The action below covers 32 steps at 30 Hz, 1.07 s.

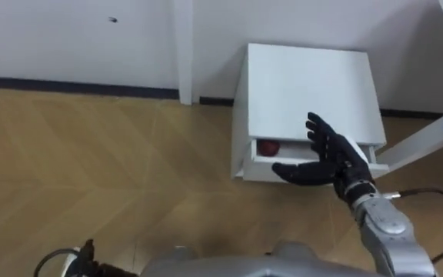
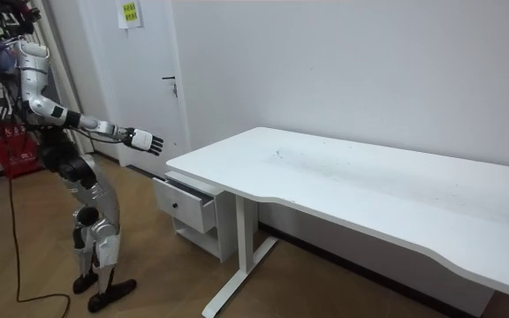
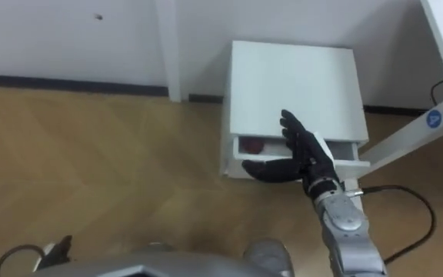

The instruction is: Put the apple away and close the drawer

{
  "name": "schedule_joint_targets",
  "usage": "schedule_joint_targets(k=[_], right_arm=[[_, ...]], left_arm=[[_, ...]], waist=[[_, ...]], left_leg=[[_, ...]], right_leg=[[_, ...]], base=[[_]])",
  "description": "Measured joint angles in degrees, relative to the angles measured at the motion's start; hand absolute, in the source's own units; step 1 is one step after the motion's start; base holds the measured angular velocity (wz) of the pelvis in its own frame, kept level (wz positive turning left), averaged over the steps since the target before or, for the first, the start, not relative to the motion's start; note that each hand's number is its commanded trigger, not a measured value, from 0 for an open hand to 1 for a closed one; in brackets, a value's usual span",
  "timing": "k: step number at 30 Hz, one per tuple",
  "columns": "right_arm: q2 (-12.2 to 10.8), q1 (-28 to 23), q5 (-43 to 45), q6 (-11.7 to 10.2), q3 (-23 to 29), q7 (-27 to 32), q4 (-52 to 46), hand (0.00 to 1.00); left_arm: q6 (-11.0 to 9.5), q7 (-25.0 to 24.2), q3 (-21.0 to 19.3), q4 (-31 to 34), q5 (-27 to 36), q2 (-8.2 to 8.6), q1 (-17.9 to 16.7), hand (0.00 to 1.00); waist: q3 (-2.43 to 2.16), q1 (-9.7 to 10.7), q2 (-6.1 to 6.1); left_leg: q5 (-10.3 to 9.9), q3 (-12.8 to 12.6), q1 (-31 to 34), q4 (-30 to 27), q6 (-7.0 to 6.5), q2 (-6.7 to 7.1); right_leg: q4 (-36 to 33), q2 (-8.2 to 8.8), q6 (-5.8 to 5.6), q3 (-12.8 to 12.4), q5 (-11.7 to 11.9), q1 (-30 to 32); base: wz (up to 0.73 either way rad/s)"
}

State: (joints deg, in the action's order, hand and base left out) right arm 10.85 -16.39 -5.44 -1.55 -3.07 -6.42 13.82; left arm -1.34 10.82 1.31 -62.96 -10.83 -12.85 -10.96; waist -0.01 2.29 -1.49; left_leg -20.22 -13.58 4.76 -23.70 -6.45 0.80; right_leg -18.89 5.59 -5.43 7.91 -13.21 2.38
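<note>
My right hand, fingers spread wide and empty, hovers centre-right over the part-open drawer, the apple half hidden inside its left end; lower left, I cannot tell my left hand's state.

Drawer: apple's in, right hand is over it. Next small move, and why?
Probably lower the open right hand to the drawer front and push it into the cabinet. The apple already lies inside at the drawer's left end, the hand holds nothing, and the drawer stands partly open.
</note>
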Motion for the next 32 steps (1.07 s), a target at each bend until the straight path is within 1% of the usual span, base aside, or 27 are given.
schedule_joint_targets(k=[1,3,4,5,6,7,8,9,10,11,12,13,14,15,16,17,18,19,21,22,23,24,26,27,29,31,32], right_arm=[[-0.02,-0.03,0.50,-0.45,0.01,0.50,2.06,0.00],[-0.08,0.00,1.92,-0.62,-0.05,1.54,5.82,0.00],[-0.17,-0.11,2.68,-1.15,-0.05,2.14,9.47,0.00],[-0.12,-0.13,2.78,-1.27,-0.05,2.30,11.44,0.00],[0.01,-0.13,3.03,-1.36,0.00,2.88,15.34,0.00],[0.05,-0.14,3.26,-1.57,0.01,3.69,18.75,0.00],[0.02,-0.08,3.23,-1.71,0.02,4.19,20.48,0.00],[-0.33,-0.17,3.17,-2.31,0.20,5.08,24.59,0.00],[-0.12,-0.38,3.02,-2.93,1.50,5.87,29.07,0.00],[-0.04,-0.37,3.07,-2.91,2.72,6.28,31.22,0.00],[-0.62,-0.03,3.52,-2.74,4.49,6.95,35.79,0.00],[-0.49,0.33,3.47,-2.91,5.07,6.98,39.25,0.00],[-0.47,0.75,3.43,-3.16,5.13,6.99,40.45,0.00],[-0.48,1.39,3.21,-3.81,5.27,7.16,41.76,0.00],[-0.62,1.33,3.21,-4.24,5.38,7.58,41.68,0.00],[-0.57,1.33,3.24,-4.31,5.48,7.88,41.74,0.00],[-0.74,1.02,3.27,-4.16,5.93,8.55,42.20,0.00],[-1.01,1.29,3.24,-3.88,6.74,8.77,43.33,0.00],[-1.00,2.01,3.24,-3.88,7.43,8.78,46.05,0.00],[-1.15,2.08,3.27,-3.80,8.75,8.79,47.82,0.00],[-1.17,2.12,3.25,-3.71,9.19,8.84,48.95,0.00],[-1.11,2.16,3.24,-3.02,9.53,8.87,51.26,0.00],[-0.95,2.18,3.21,-1.04,9.40,8.85,54.14,0.00],[-0.92,1.75,3.21,0.03,9.37,8.72,55.23,0.00],[-0.87,1.60,3.29,1.37,9.59,8.16,56.73,0.00],[-0.82,1.73,3.63,2.75,10.56,6.61,58.19,0.00],[-0.80,1.81,3.64,2.97,10.63,6.27,58.45,0.00]], left_arm=[[0.00,0.32,-0.03,0.05,0.02,0.12,-0.21,0.00],[-0.18,0.37,-0.02,0.93,0.01,0.86,-0.24,0.00],[-0.87,0.76,-0.01,1.30,0.00,1.17,-0.29,0.00],[-1.27,1.17,-0.01,1.31,-0.05,1.27,-0.26,0.00],[-1.78,1.83,-0.01,1.32,-0.11,1.36,-0.39,0.00],[-1.82,2.50,-0.05,1.11,-0.12,1.38,-0.75,0.00],[-1.80,2.67,-0.04,0.92,-0.03,1.31,-0.81,0.00],[-1.88,2.72,0.01,0.54,-0.09,0.86,-0.71,0.00],[-2.08,2.74,0.16,0.58,-0.08,0.87,-0.17,0.00],[-2.24,2.75,0.42,0.74,-0.09,1.04,0.34,0.00],[-2.38,2.88,0.89,0.64,-0.12,0.72,0.16,0.00],[-2.26,3.29,0.98,-0.25,-0.21,0.71,-0.44,0.00],[-2.14,3.46,0.99,-0.68,-0.22,0.70,-0.90,0.00],[-1.27,3.51,1.00,-1.49,-0.19,0.82,-1.72,0.00],[-0.60,3.44,0.76,-1.41,-0.15,1.00,-2.41,0.00],[-0.37,3.32,0.56,-1.55,-0.18,1.24,-2.90,0.00],[-0.10,2.94,0.06,-1.40,-0.59,1.65,-3.54,0.00],[-0.14,2.56,-1.08,-1.27,-1.40,2.11,-3.44,0.00],[-0.22,2.44,-2.73,-1.21,-2.45,2.99,-3.36,0.00],[-0.08,2.44,-3.88,-1.22,-2.67,3.53,-3.42,0.00],[-0.04,2.40,-4.42,-1.26,-2.72,3.61,-3.49,0.00],[0.17,2.38,-5.67,-1.47,-2.63,3.59,-3.66,0.00],[1.11,2.41,-5.83,-1.72,-2.47,3.27,-3.87,0.00],[1.63,2.36,-5.83,-1.76,-2.52,3.30,-3.97,0.00],[2.30,2.00,-5.84,-1.79,-2.82,3.35,-3.97,0.00],[2.54,1.88,-5.84,-1.86,-3.12,3.35,-3.94,0.00],[2.61,1.87,-5.83,-1.87,-3.12,3.35,-3.98,0.00]], waist=[[-0.03,0.12,-0.48],[-0.04,0.08,-0.47],[-0.11,0.43,-0.54],[-0.16,0.42,-0.61],[-0.15,0.30,-0.59],[-0.26,0.42,-0.47],[-0.21,0.56,-0.68],[0.78,0.99,-2.49],[0.50,1.21,-3.02],[0.34,1.24,-2.35],[-0.28,0.40,-2.12],[-0.16,-0.68,-1.69],[0.08,-1.33,-1.32],[0.63,-2.07,-0.47],[0.77,-2.04,-0.29],[0.94,-1.79,0.14],[0.36,-0.36,0.68],[0.31,-0.13,0.77],[0.18,0.13,1.29],[0.21,0.33,1.53],[0.17,0.37,1.56],[0.24,0.44,1.36],[0.17,0.61,1.27],[0.10,0.70,1.15],[0.16,1.02,1.01],[0.07,1.33,1.12],[0.04,1.41,1.18]], left_leg=[[0.04,0.03,-0.76,0.73,-0.07,0.02],[0.27,0.82,-2.01,1.92,-0.19,-0.05],[0.66,1.89,-2.75,2.77,0.16,-0.10],[0.99,2.02,-3.20,3.27,0.37,-0.12],[1.60,3.27,-4.22,4.51,0.96,-0.17],[2.31,4.99,-4.71,5.05,1.62,-0.30],[2.65,4.92,-4.58,4.32,2.15,-0.35],[2.84,3.38,-1.50,-0.92,3.42,0.30],[3.71,3.04,2.56,2.51,3.50,1.61],[5.62,3.11,4.92,5.77,3.01,1.55],[10.60,0.85,6.43,5.11,0.02,1.57],[10.68,1.27,5.15,5.35,-0.10,1.50],[10.68,1.84,4.33,5.66,-0.09,1.32],[10.67,3.82,2.74,6.43,-0.07,1.00],[10.50,4.87,1.90,6.57,0.45,1.10],[10.06,5.25,1.44,6.58,1.18,1.06],[9.70,5.70,0.60,7.29,1.74,0.96],[9.69,5.65,-0.25,8.37,1.97,0.78],[9.59,5.75,-0.84,8.49,2.33,0.50],[9.33,5.85,-1.56,8.53,2.68,0.43],[8.99,5.87,-1.88,8.56,2.82,0.39],[8.74,5.85,-2.58,8.70,2.96,0.33],[8.22,5.87,-3.38,8.25,3.12,0.30],[8.09,5.89,-3.47,8.07,3.26,0.24],[8.17,5.94,-3.40,8.04,3.16,0.24],[8.18,5.93,-3.44,8.01,3.14,0.33],[8.18,5.93,-3.44,8.02,3.14,0.37]], right_leg=[[2.86,-0.78,0.18,0.35,0.86,-1.86],[4.85,-1.36,0.31,0.21,0.88,-3.34],[5.39,-1.69,0.50,0.22,0.88,-3.56],[5.44,-1.81,0.65,0.16,0.85,-3.68],[5.23,-2.12,1.15,0.27,0.99,-3.75],[5.20,-2.28,2.08,0.60,1.53,-4.47],[5.37,-2.09,2.69,0.58,1.92,-4.97],[7.20,-0.77,3.22,-2.80,2.27,-6.90],[8.41,0.08,3.16,-5.02,2.24,-7.46],[8.21,0.04,2.85,-4.87,1.99,-7.17],[7.47,0.91,1.79,-4.52,0.71,-6.85],[7.11,0.79,1.26,-2.58,0.34,-6.38],[7.62,0.54,1.42,-2.08,0.27,-6.29],[9.68,-0.62,1.72,-1.84,0.46,-5.99],[11.93,-1.31,2.47,-1.87,3.12,-5.25],[11.97,-1.66,3.65,-0.97,3.71,-5.19],[11.24,-1.71,3.90,-0.28,3.64,-5.50],[10.79,-2.00,4.17,0.27,3.40,-5.67],[10.22,-2.31,4.48,0.23,3.07,-5.90],[9.96,-2.55,4.64,0.24,2.70,-6.55],[9.69,-2.67,4.75,0.18,2.36,-6.73],[9.00,-2.60,4.83,0.15,1.59,-7.11],[7.84,-2.42,4.88,0.09,0.31,-7.46],[7.40,-2.42,4.88,0.18,0.09,-7.37],[7.16,-2.35,4.95,0.32,0.07,-7.15],[7.14,-2.50,4.96,0.41,0.11,-7.17],[7.14,-2.50,4.95,0.42,0.12,-7.17]], base=[[-0.21],[-0.16],[-0.08],[-0.14],[-0.25],[-0.22],[0.00],[0.41],[0.61],[0.61],[0.14],[-0.19],[-0.55],[-0.53],[-0.37],[0.11],[0.30],[0.27],[0.02],[0.03],[0.00],[-0.05],[-0.06],[-0.03],[0.00],[0.00],[0.00]])
